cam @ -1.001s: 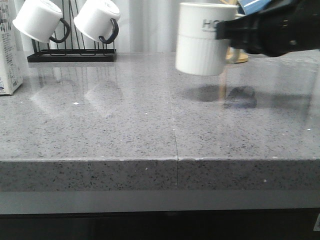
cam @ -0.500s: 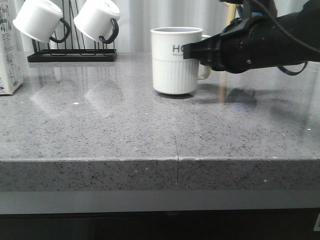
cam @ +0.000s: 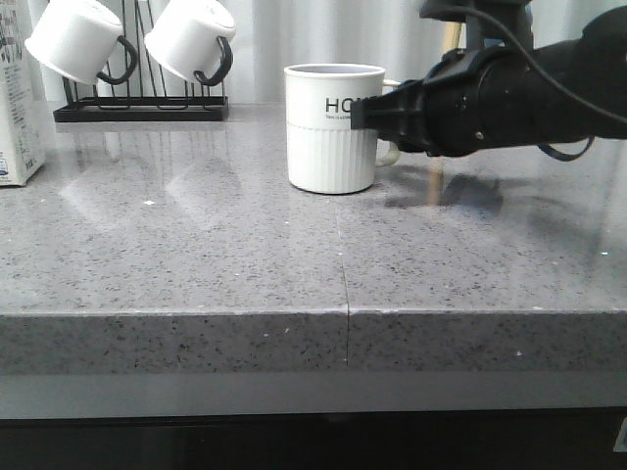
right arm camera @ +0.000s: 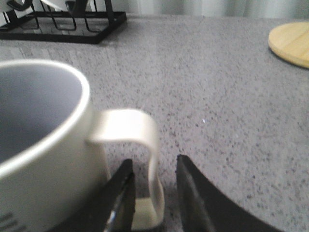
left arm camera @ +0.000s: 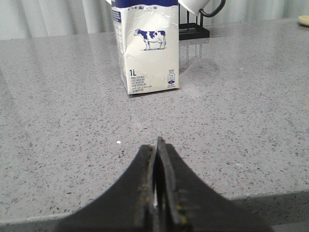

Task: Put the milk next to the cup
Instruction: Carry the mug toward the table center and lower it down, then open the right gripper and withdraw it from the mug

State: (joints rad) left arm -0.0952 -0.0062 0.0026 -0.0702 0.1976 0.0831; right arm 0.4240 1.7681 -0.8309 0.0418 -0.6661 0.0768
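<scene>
The cup point(cam: 333, 127), off-white with a ribbed lower half and black letters, stands upright on the grey counter point(cam: 245, 255) mid-back. My right gripper point(cam: 367, 113) reaches it from the right. In the right wrist view the fingers point(right arm camera: 153, 166) straddle the cup's handle point(right arm camera: 145, 140) with a gap showing on each side, so it is open. The milk point(cam: 18, 108) stands at the far left edge. It also shows in the left wrist view point(left arm camera: 149, 53), upright, well beyond my left gripper point(left arm camera: 157, 145), which is shut and empty low over the counter.
A black rack point(cam: 142, 108) with two white black-handled mugs point(cam: 73, 39) stands at the back left. A wooden mug stand with a round base stands at the back right. The counter's front edge point(cam: 343, 318) runs across the front view.
The cup came down from the air to the counter and moved left with my right gripper. The right fingers now stand apart round the handle.
</scene>
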